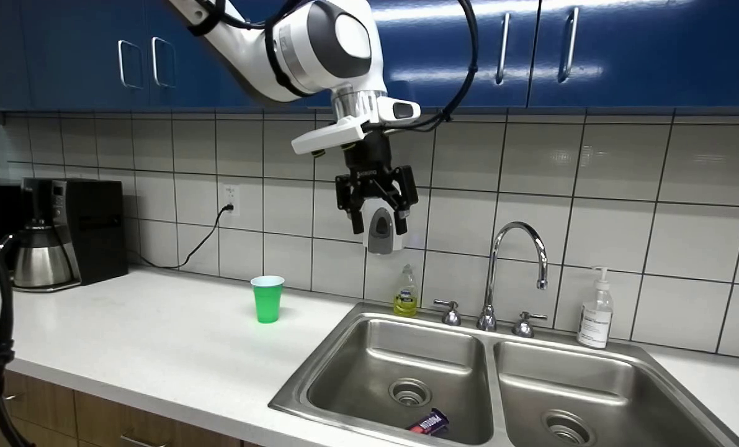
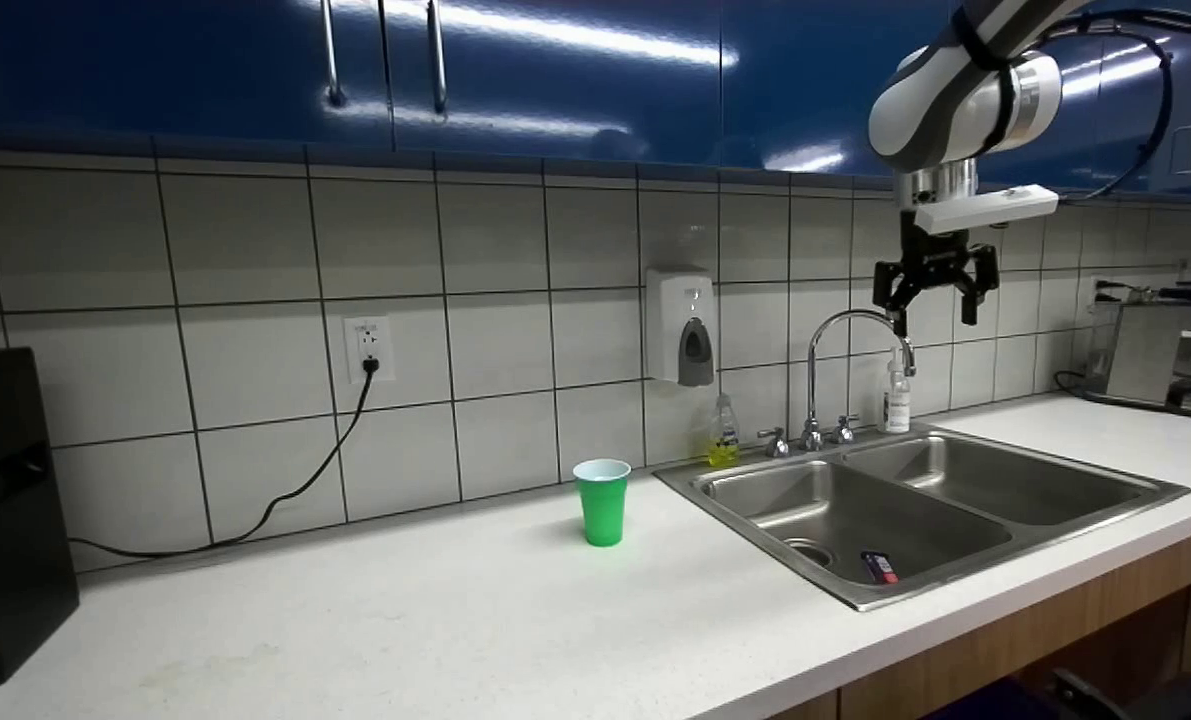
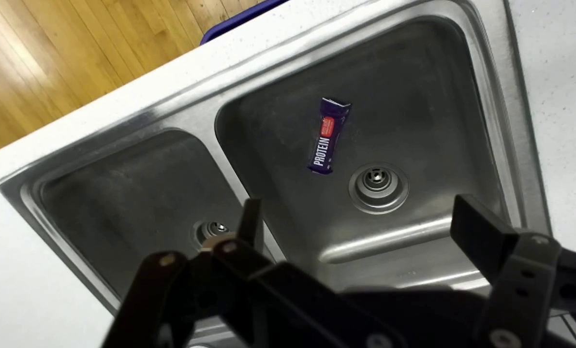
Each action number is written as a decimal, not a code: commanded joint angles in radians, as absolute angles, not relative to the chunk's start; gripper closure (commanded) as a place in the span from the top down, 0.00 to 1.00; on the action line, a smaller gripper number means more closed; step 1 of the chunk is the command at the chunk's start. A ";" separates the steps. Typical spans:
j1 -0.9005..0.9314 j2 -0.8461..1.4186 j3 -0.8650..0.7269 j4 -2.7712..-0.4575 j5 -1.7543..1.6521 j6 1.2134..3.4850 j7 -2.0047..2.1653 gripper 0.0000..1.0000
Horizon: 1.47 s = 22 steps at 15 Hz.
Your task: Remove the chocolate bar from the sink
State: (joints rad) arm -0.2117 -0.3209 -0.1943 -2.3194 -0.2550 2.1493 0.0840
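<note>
The chocolate bar, a dark purple packet with a red patch and white lettering, lies flat on the floor of a sink basin near the drain. It shows in both exterior views (image 1: 430, 423) (image 2: 879, 567) and in the wrist view (image 3: 327, 140). The stainless double-basin sink (image 1: 494, 391) is set in the white counter; its rim and divider also show in the wrist view (image 3: 209, 126). My gripper (image 1: 378, 226) is open and empty, pointing down high above the sink, well apart from the bar. Its spread fingers frame the lower part of the wrist view (image 3: 358, 208).
A curved chrome faucet (image 1: 492, 273) with two handles stands behind the sink. A yellow soap bottle (image 1: 406, 297) and a pump bottle (image 1: 595, 318) stand beside it. A wall dispenser (image 2: 680, 325) hangs behind. A green cup (image 1: 267, 302) stands on the counter. Blue cabinets (image 1: 450, 59) hang overhead.
</note>
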 commanded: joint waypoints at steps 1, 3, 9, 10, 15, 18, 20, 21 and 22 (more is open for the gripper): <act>-0.237 -0.324 -0.216 -2.356 -0.239 2.182 0.069 1.00; -0.249 -0.292 -0.237 -2.357 -0.244 2.215 0.070 1.00; -0.260 -0.147 -0.289 -2.331 -0.219 2.351 0.039 1.00; -0.258 -0.116 -0.293 -2.323 -0.208 2.373 0.038 1.00; -0.249 0.055 -0.288 -2.251 -0.112 2.476 0.032 1.00; -0.245 0.175 -0.274 -2.178 -0.058 2.520 0.038 1.00; -0.243 0.249 -0.260 -2.128 -0.033 2.543 0.042 1.00; -0.243 0.286 -0.252 -2.103 -0.020 2.553 0.043 1.00; -0.243 0.323 -0.246 -2.080 -0.015 2.564 0.048 1.00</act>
